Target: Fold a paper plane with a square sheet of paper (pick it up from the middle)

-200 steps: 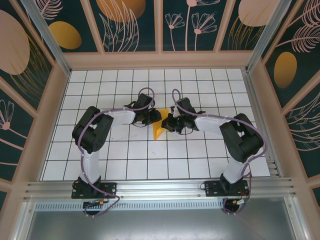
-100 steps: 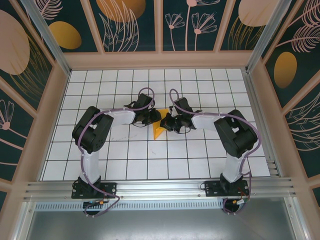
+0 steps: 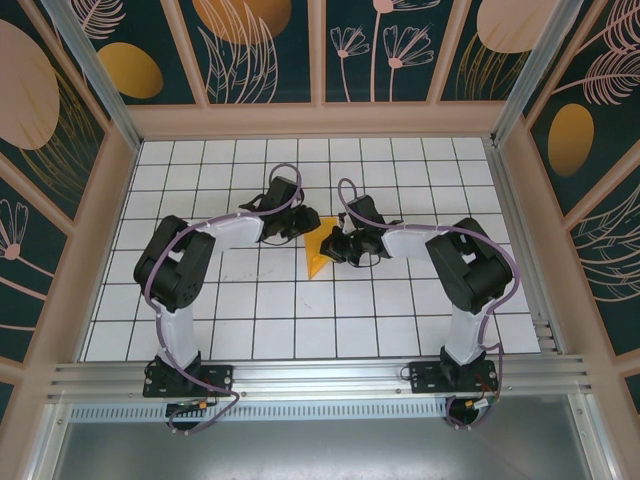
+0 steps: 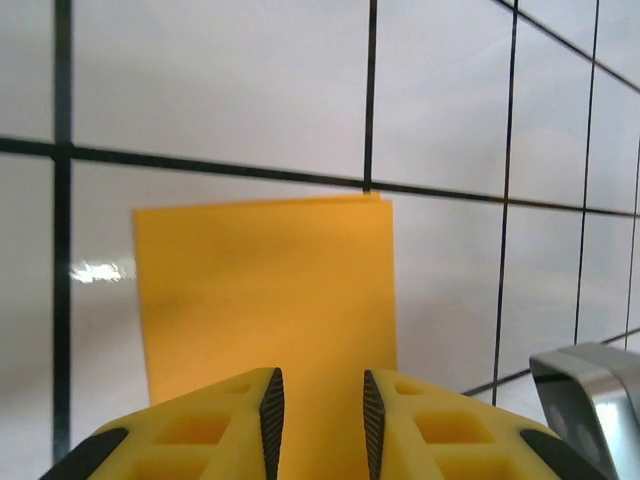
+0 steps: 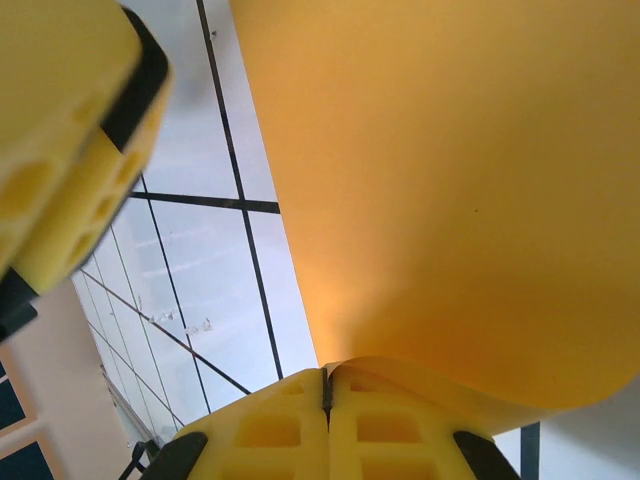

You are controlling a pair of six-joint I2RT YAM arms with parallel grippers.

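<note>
Checking around the square sheet of paper (image 3: 316, 256): gridded table (image 3: 270, 320) under it, an arm crowding it on each side. Right gripper (image 5: 326, 385) fully closed, pinching the sheet's curled-up edge. Left gripper (image 4: 318, 410) over the sheet's other edge, jaws a narrow slit apart; I see no grip.

The square sheet of paper (image 4: 265, 290) looks smooth and matt, the white bench (image 4: 200, 80) glossy, the left end effector (image 4: 320, 400) moulded yellow plastic.
</note>
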